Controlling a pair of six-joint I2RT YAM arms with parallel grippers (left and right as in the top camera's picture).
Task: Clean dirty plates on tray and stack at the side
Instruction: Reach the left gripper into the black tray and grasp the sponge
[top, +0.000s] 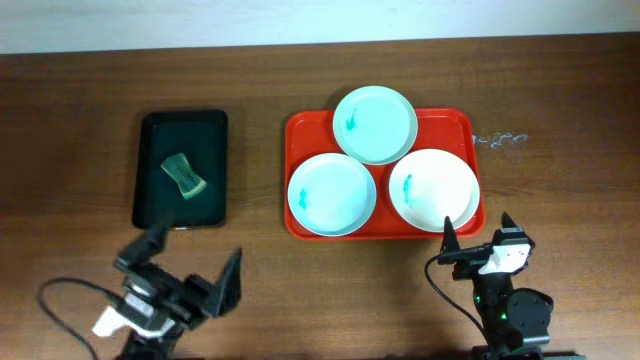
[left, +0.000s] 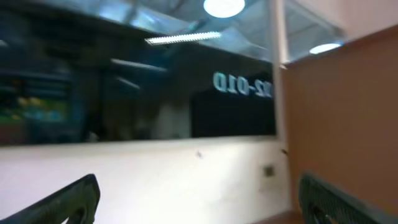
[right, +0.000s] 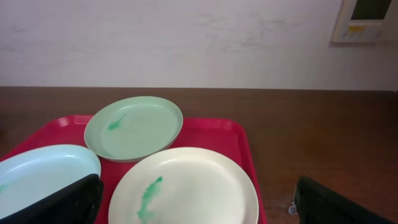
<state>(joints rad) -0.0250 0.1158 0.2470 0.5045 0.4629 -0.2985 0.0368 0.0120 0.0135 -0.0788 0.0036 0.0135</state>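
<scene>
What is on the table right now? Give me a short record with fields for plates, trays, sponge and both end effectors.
plates: pale mint green round plate, light blue round plate, white round plate; each has a teal smear
plate location: all on the large flat red rectangular plastic tray; none at the side
sponge: green sponge in the small black rectangular tray, left of the red tray
left end effector: open, empty
right end effector: open, empty, near the white plate

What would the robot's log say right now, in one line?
mint plate, blue plate, white plate: smeared, on red tray | sponge: in black tray | left gripper: open, empty | right gripper: open, empty
</scene>
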